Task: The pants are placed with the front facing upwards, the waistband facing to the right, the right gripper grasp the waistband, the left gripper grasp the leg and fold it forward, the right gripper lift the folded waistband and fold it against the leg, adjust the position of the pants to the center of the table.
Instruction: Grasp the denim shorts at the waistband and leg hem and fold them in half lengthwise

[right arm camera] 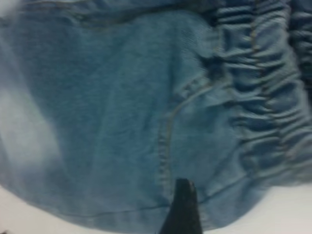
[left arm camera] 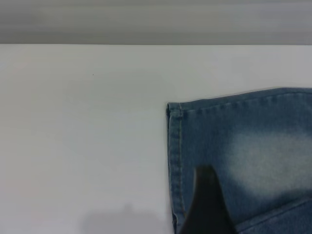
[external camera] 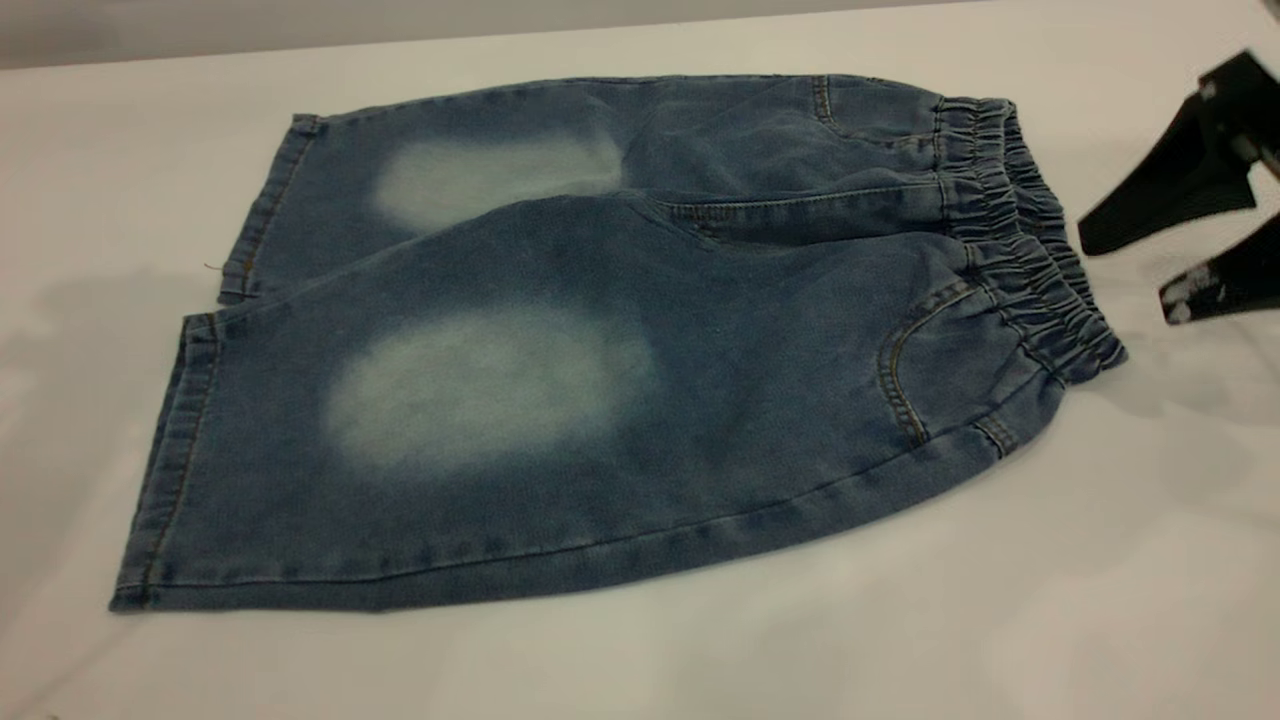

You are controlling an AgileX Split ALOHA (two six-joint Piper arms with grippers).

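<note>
The table (external camera: 1000, 620) lies bare on every side of the pants (external camera: 560, 400) — wide open at the near edge and beyond the leg hems. By the waistband (external camera: 1030, 250) the gap is narrower: the right gripper (external camera: 1140, 270) hangs there with fingers spread, just beside the band but apart from it.

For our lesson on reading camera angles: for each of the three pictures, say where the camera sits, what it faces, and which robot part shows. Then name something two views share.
Exterior view: outside the rig, looking down at the pants on the table; the right gripper, open, shows beside the waistband.
Left wrist view: on the left arm, facing a leg hem; one finger of the left gripper shows.
Right wrist view: on the right arm, facing the waistband and pocket; one fingertip shows.
Shared: exterior and right wrist views both show the waistband.
</note>
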